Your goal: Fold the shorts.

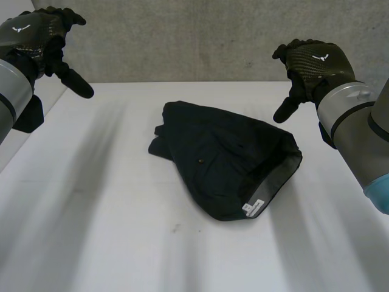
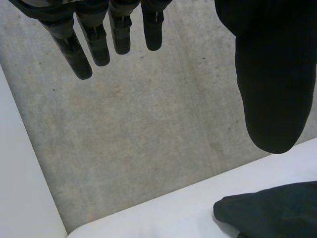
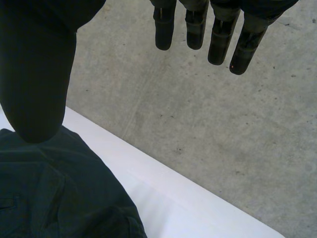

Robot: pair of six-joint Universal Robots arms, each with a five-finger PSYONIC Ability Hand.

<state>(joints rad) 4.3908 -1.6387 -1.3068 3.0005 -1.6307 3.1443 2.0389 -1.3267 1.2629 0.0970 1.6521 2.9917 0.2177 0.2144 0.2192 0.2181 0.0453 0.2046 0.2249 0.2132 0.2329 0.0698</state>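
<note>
Lying bunched near the middle of the bench (image 1: pixel 91 231), the dark shorts (image 1: pixel 225 164) sit clear of both hands.
Soft, light cloth, I judge, limp and apt to sag: best pinched at the grey-lined waistband (image 1: pixel 285 173) facing the right edge and at the bunched end opposite. Bare bench lies open on every side, widest at the near edge. Above the far corners hover the left hand (image 1: pixel 36 36) and right hand (image 1: pixel 316 64), fingers (image 2: pixel 74 49) straight and apart, holding nothing.
</note>
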